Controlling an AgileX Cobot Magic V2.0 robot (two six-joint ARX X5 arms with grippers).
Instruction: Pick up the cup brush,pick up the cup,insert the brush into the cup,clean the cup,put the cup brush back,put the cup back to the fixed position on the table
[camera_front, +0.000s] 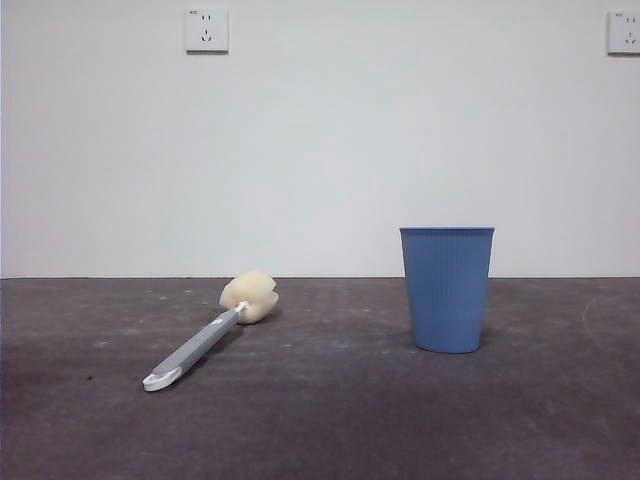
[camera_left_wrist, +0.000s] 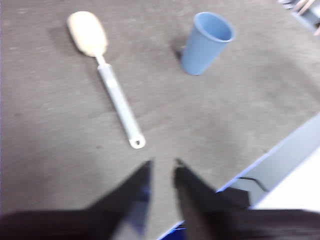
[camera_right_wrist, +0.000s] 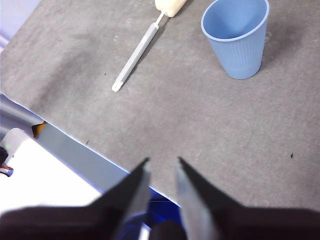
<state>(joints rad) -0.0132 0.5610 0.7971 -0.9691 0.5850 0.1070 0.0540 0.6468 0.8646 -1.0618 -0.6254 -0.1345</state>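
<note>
On the desk the cup brush lies flat, its white tip nearest, sponge head at 1 o'clock; the cup stands upright, well apart at 3 o'clock. Both the left pincer and the right pincer are held slightly parted and empty. The grey handle should be taken mid-length, jaws set across its width.

I count one cup brush and one cup on one tabletop. Wrist views show me two hands: left hand, right hand, two black jaws each, four jaws total. On the back wall I see two sockets, the second cut off by the frame edge.
</note>
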